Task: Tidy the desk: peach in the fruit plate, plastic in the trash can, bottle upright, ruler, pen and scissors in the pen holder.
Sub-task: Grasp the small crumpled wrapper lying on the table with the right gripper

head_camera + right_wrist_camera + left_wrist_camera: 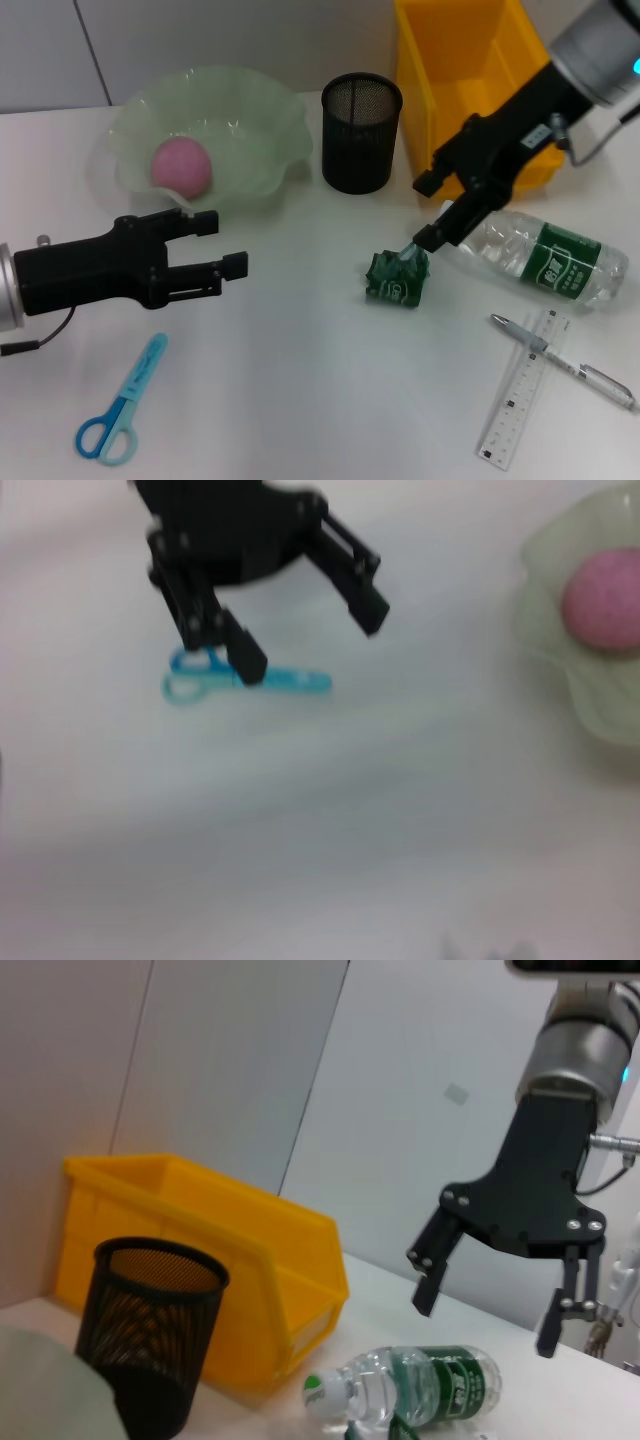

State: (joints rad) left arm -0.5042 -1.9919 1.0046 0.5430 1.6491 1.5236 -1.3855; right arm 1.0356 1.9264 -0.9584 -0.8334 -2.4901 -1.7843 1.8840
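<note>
The pink peach lies in the pale green fruit plate. The crumpled green plastic lies mid-table. My right gripper is open well above and right of the plastic, with both fingertips clear of it. The left wrist view shows it open over the bottle. The clear bottle lies on its side at the right. The pen lies across the ruler at the front right. The blue scissors lie at the front left. My left gripper is open and empty in front of the plate.
The black mesh pen holder stands at the back centre, with the yellow bin to its right. The right wrist view shows my left gripper above the scissors, and the peach in the plate.
</note>
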